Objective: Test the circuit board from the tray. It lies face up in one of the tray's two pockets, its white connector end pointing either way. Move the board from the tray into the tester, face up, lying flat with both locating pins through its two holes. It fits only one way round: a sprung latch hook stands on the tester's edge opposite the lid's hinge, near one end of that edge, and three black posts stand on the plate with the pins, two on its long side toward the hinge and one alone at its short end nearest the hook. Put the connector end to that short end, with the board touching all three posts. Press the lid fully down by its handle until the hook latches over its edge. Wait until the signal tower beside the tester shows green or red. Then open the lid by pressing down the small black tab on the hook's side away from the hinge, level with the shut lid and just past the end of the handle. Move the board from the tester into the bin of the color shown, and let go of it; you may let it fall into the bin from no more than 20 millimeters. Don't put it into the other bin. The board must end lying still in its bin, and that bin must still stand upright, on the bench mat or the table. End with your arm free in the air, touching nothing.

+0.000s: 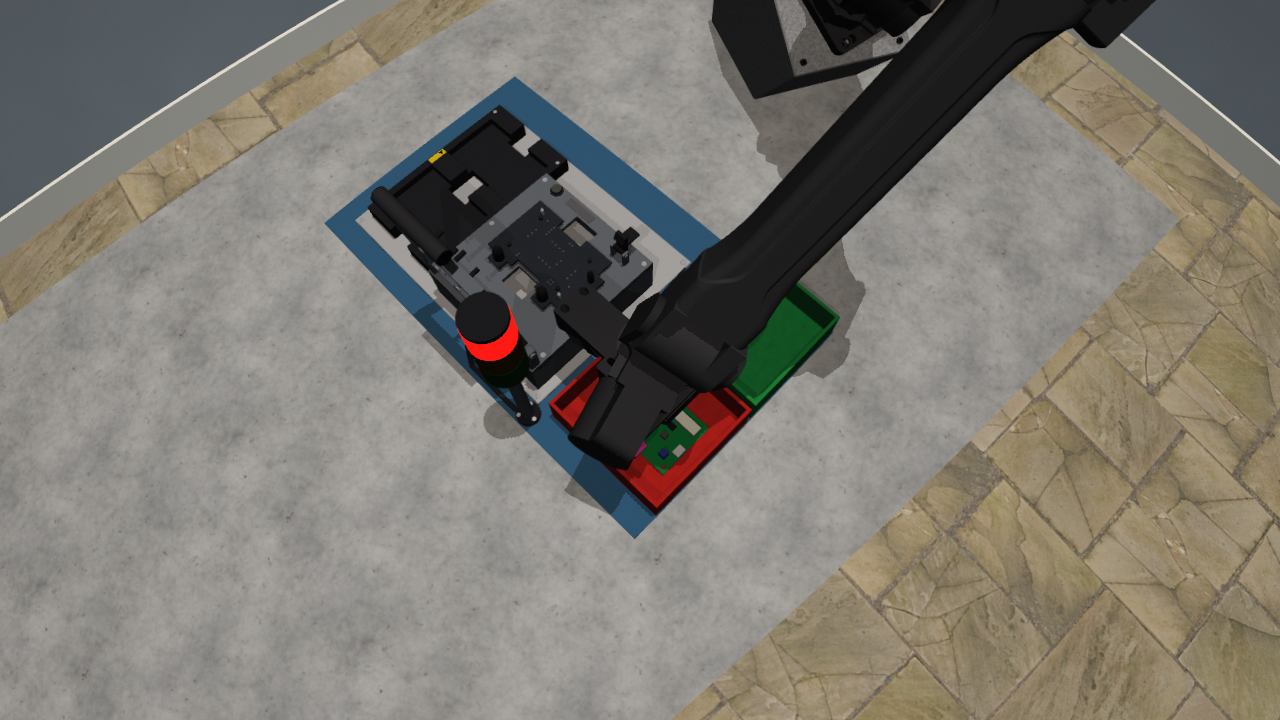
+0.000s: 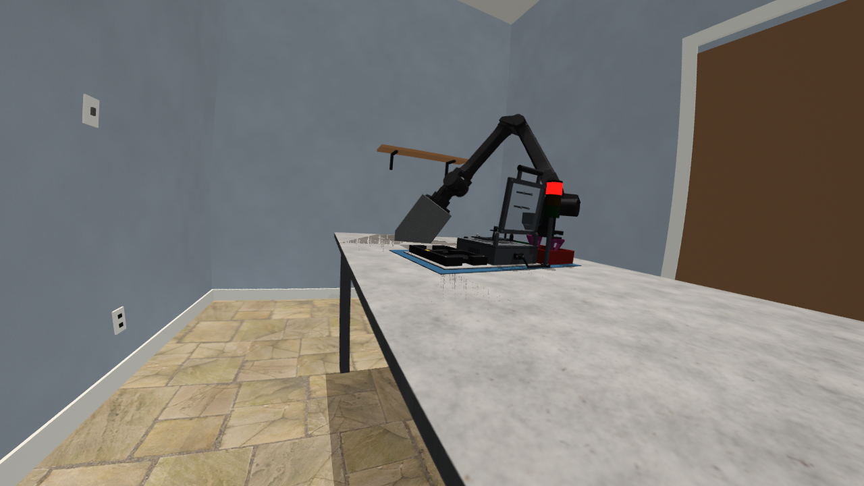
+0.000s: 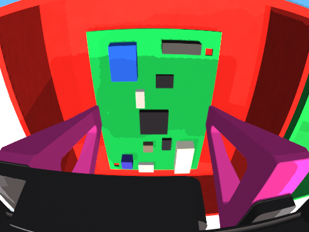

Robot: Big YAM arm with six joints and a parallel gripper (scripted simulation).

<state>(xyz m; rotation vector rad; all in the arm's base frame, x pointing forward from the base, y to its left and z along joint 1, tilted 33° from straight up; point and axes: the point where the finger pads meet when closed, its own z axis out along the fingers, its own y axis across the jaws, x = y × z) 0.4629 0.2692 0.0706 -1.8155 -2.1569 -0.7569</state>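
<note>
The circuit board (image 1: 666, 452) (image 3: 122, 103) is face up, low inside the red bin (image 1: 657, 490) (image 2: 558, 257) (image 3: 241, 19). Whether it touches the bin floor cannot be told. My gripper (image 2: 545, 243) (image 3: 154, 113) reaches down into that bin, its magenta fingers flush against the board's two long edges, shut on it. The signal tower (image 1: 487, 344) (image 2: 553, 188) glows red. The tester (image 1: 537, 335) (image 2: 507, 252) has no board on its pin plate. Its lid (image 2: 520, 205) stands open, and the latch hook (image 1: 623, 243) is upright. My wrist hides part of the red bin from above.
The green bin (image 1: 778, 358) (image 3: 304, 129) stands beside the red one, holding no board. The black tray (image 1: 469, 134) (image 2: 432, 254) is at the tester's far end. The tower stands close to the red bin, and the forearm passes over the green bin's edge.
</note>
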